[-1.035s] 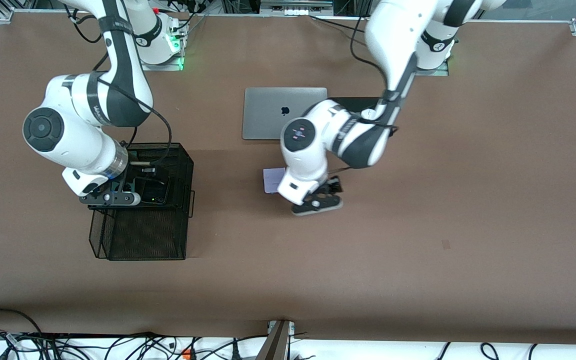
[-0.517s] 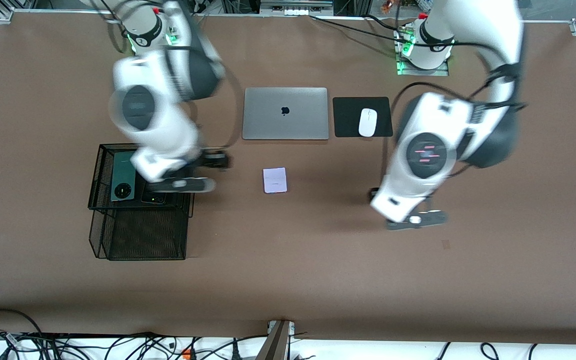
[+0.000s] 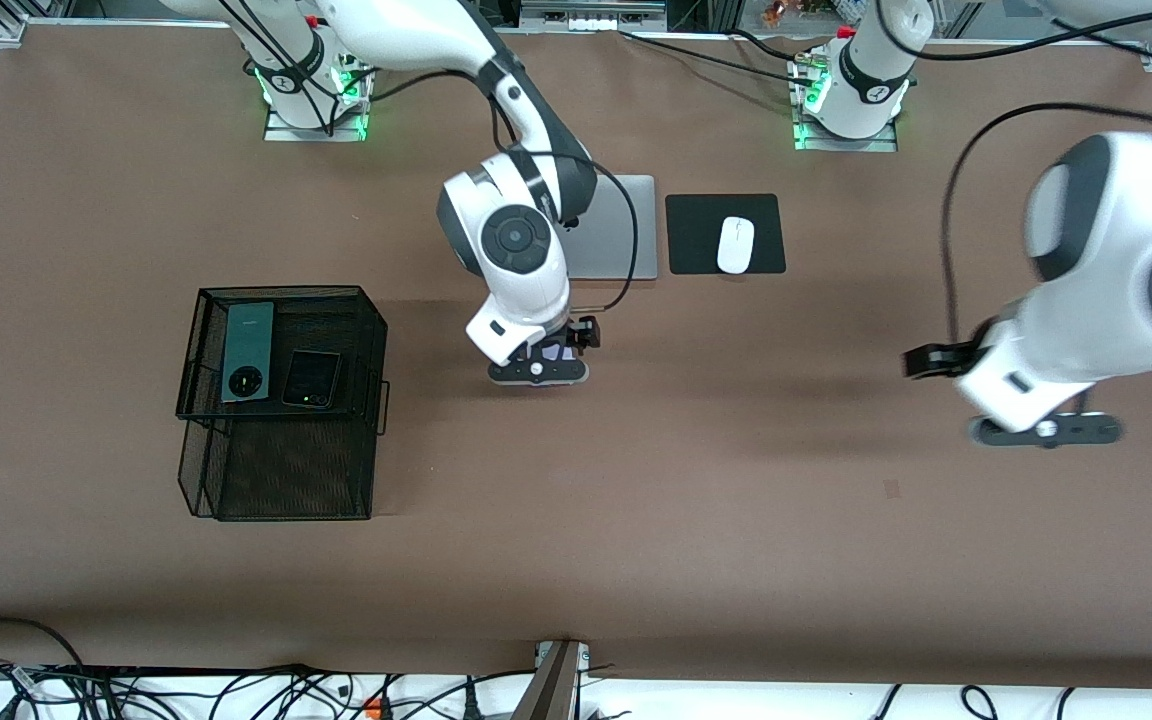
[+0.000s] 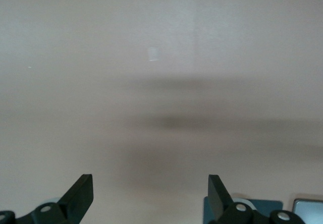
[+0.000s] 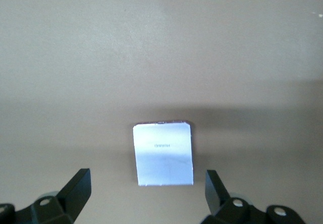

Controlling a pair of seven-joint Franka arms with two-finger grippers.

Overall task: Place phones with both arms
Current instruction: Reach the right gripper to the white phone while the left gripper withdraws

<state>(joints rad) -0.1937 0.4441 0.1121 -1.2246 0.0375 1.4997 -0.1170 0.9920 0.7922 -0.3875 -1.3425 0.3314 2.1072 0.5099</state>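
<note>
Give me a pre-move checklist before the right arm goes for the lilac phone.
1. Right pincer open: ok.
2. Right pincer over the lilac phone: ok, the phone sits between the fingers in the right wrist view.
3. Lilac phone flat on the table, nothing touching it: ok.
4. Left pincer out of the way: ok, open over bare table toward the left arm's end.
5. Room in the basket beside the green phone and black phone: cannot tell.

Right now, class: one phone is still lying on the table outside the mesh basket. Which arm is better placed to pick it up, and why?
The right arm. Its right gripper hangs open directly over the pale-lilac phone, fingers either side. The left gripper is open over bare table toward the left arm's end.
</note>
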